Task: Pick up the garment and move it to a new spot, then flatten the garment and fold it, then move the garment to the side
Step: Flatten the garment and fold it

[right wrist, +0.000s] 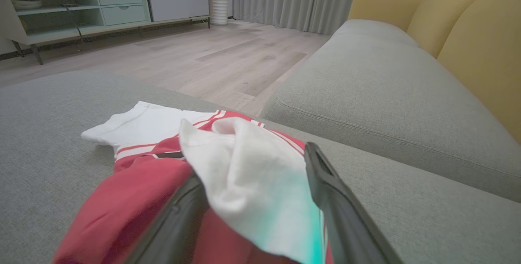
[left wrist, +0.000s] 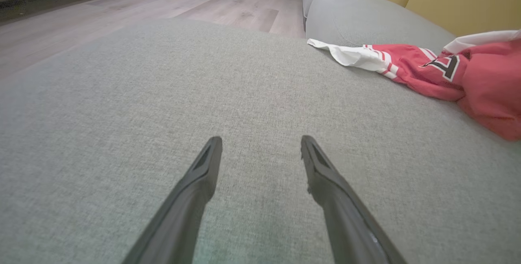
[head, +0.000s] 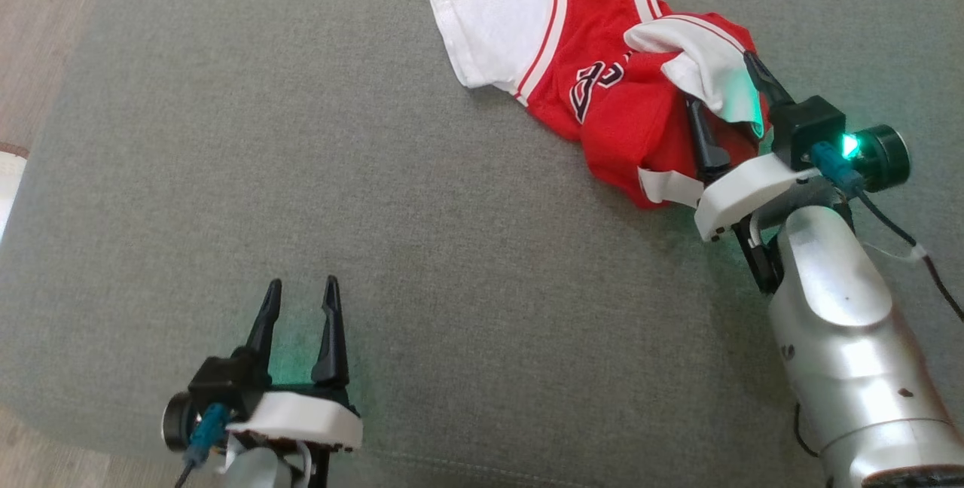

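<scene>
1. The crumpled red and white sports shirt (head: 602,96) lies on the grey woven sofa seat (head: 376,172), in the upper right part of the head view. One white sleeve is spread flat toward the left.
2. The right hand (head: 718,77) is at the right end of the shirt. Its two fingers stand wide apart, and a white fold of the shirt sits between them.
3. The left hand (head: 302,283) is also wide and holds nothing. It is over bare seat, well apart from the shirt.

Open cushion (head: 376,187) beside crumpled garment (head: 610,115)
</scene>
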You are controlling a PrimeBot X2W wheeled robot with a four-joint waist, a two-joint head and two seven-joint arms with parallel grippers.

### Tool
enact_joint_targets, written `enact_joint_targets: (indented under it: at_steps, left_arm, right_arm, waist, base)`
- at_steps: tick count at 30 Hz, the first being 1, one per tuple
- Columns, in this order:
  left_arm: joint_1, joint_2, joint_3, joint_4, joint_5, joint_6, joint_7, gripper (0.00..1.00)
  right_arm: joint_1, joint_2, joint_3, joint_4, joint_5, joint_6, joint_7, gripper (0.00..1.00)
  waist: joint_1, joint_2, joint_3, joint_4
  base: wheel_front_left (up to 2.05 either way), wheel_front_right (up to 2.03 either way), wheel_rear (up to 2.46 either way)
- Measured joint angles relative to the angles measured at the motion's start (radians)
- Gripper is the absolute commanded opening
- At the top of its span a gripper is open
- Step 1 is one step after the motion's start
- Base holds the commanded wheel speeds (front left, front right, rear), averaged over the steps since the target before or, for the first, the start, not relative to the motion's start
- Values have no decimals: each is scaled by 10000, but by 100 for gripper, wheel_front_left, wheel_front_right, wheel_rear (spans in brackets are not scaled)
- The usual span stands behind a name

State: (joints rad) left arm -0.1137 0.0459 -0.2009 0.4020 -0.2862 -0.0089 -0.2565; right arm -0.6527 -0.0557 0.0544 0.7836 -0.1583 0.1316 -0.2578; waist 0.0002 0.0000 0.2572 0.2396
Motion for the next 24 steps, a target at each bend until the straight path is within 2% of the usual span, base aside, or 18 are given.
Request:
enact_joint_targets:
  at_steps: [2,3,4,5,6,7,8,11,14,15,20,22,24]
  left_arm:
    - [-61,0,-21,-21,-59,0,0,100]
    - [-59,0,-36,-29,-61,-2,0,100]
    - [-58,0,-69,-25,-15,-4,0,100]
    - [-58,0,-88,-27,-15,-4,0,100]
    - [-58,0,-98,-25,-23,-4,0,100]
    - [-58,0,-121,-12,-27,-4,0,100]
    - [-58,0,-155,-4,-31,-4,0,100]
    - [-58,0,-171,-2,-48,-4,0,100]
    - [-56,0,-167,15,-46,-10,0,100]
    - [-49,0,-161,58,-46,-13,0,100]
    - [112,2,-242,192,-15,-163,0,100]
    - [285,4,-368,286,81,-198,0,100]
    - [482,12,-560,380,190,-272,0,100]
  right_arm:
    - [-4,0,-17,-6,4,0,0,98]
    - [-2,-2,-25,-48,56,0,0,93]
    - [-5,-2,-25,-86,104,0,0,74]
    - [-7,-2,-29,-98,105,0,0,61]
    - [-9,-2,-54,-77,121,0,0,23]
    - [-9,-4,-86,-25,153,0,0,23]
    - [-9,-4,-130,4,180,0,0,0]
    - [-31,-10,-125,-286,383,0,0,0]
    - [-172,-79,447,-991,1026,0,0,0]
    - [-309,-117,1223,-1565,1839,0,0,0]
    - [-1078,-153,3484,-3139,4188,0,0,0]
    - [-1642,-157,4134,-3741,4957,0,0,0]
    - [-2288,-148,4355,-4174,5706,0,-2,0]
  waist:
    - [-1,0,-7,-7]
    - [-1,0,-16,-13]
    - [-1,0,-25,-22]
    - [-1,0,-29,-33]
    - [-1,0,-36,-40]
    - [-1,0,-46,-40]
    - [-1,0,-56,-34]
    - [-1,0,-107,-9]
    - [-1,0,-238,19]
    - [-1,0,-381,44]
    - [-2,0,-898,229]
    - [-3,0,-1111,422]
    - [-3,0,-1287,674]
  base:
    - [0,0,0]
    - [0,0,0]
    - [0,0,0]
    - [0,0,0]
    - [0,0,0]
    - [0,0,0]
    - [0,0,0]
    - [0,0,0]
    - [0,0,0]
    - [0,0,0]
    - [0,0,0]
    - [0,0,0]
    - [0,0,0]
